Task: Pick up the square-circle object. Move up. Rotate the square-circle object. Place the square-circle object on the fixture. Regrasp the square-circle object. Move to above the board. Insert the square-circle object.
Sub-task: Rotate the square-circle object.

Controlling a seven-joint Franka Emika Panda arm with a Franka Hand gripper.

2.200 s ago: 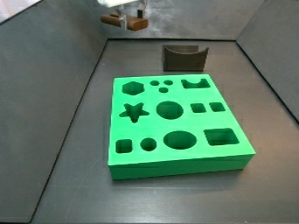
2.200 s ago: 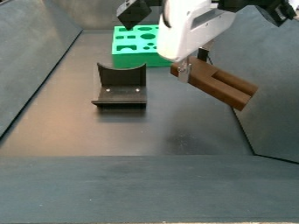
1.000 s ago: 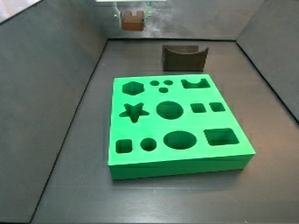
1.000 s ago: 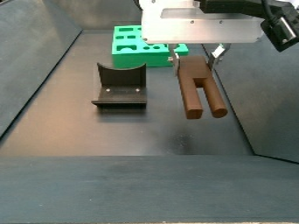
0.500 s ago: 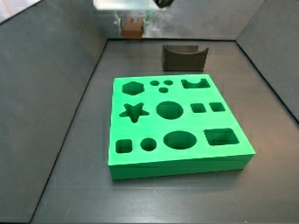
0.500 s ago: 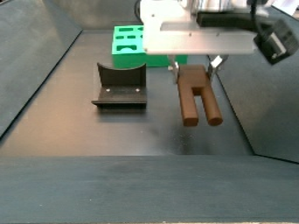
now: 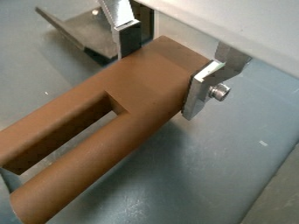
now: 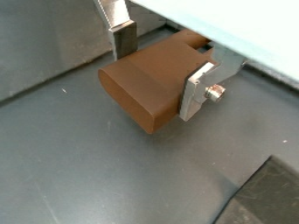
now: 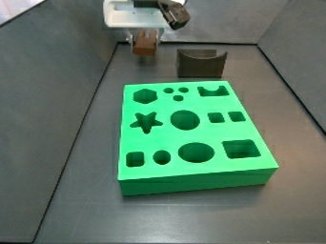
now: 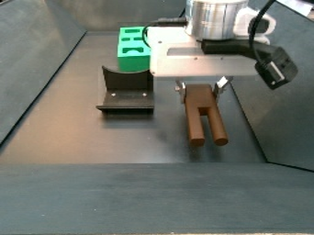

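Note:
The square-circle object [image 10: 205,119], a brown block with two parallel prongs, hangs level and low over the dark floor, its prongs pointing away from the board. My gripper [image 10: 203,87] is shut on its solid end; in both wrist views the silver fingers [image 7: 205,85] press its two sides [image 8: 149,80]. The object [image 9: 147,42] sits beside the fixture [image 9: 200,63], apart from it. The fixture [image 10: 125,92] stands on the same side of the green board [image 9: 192,181] as the object. Whether the object touches the floor is unclear.
Grey walls enclose the floor at the left, back and right in both side views. The board [image 10: 132,61] lies behind the fixture, and a corner of the fixture [image 7: 73,31] shows past my fingers in a wrist view.
The object has turned from slanting sideways to prongs pointing straight away from the board. My gripper has carried it downward, closer to the floor, still held.

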